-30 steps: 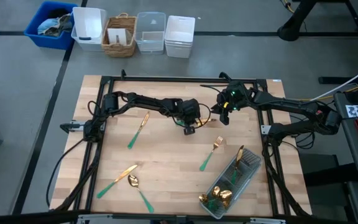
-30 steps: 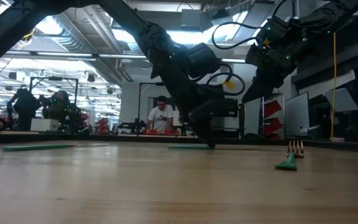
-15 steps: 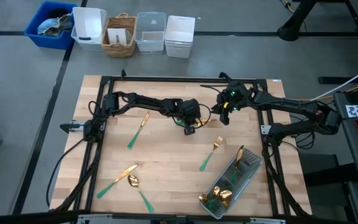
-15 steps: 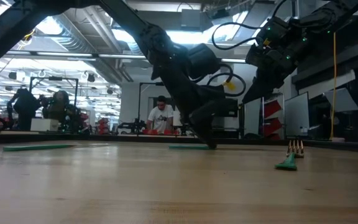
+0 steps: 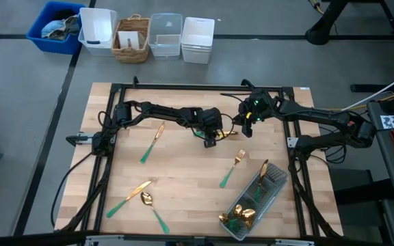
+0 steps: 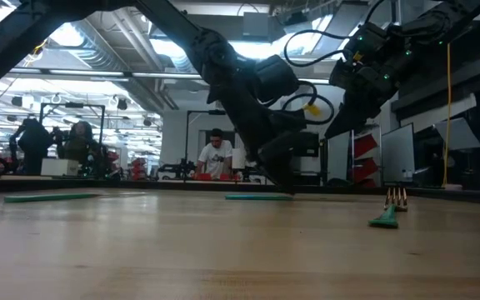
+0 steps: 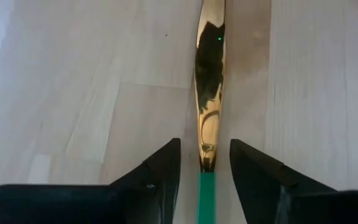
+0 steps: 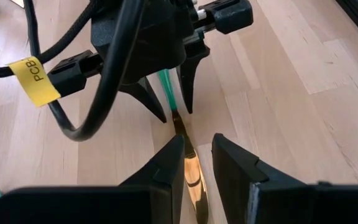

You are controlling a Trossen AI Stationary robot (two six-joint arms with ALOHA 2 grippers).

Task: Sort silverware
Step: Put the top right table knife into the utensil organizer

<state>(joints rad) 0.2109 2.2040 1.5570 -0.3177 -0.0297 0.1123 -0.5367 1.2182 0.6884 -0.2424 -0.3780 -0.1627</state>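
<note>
1. The wooden table carries everything, with a black frame running round its edges.
2. The left arm reaches from the table's left edge toward the middle of the far half. Its left gripper is down at the surface, the tips close above the wood in the low view.
3. The right arm comes in from the right edge. Its right gripper hangs above the table just beside the left one, tips pointing at it.
4. A clear tray lies slanted near the right front corner, holding several gold-headed pieces, one of them propped on its far rim.
5. A knife lies flat between the two grippers. The left gripper's fingers are apart, one on each side of the knife where the gold blade meets the green handle, with a gap showing on both sides.
6. The right gripper's fingers are also spread, but well above the same knife, not around it.
7. A fork lies loose just beside the tray's left.
8. Another knife lies in the left half of the table.
9. A third knife and a spoon lie near the front left corner, their gold ends touching or nearly so.
</note>
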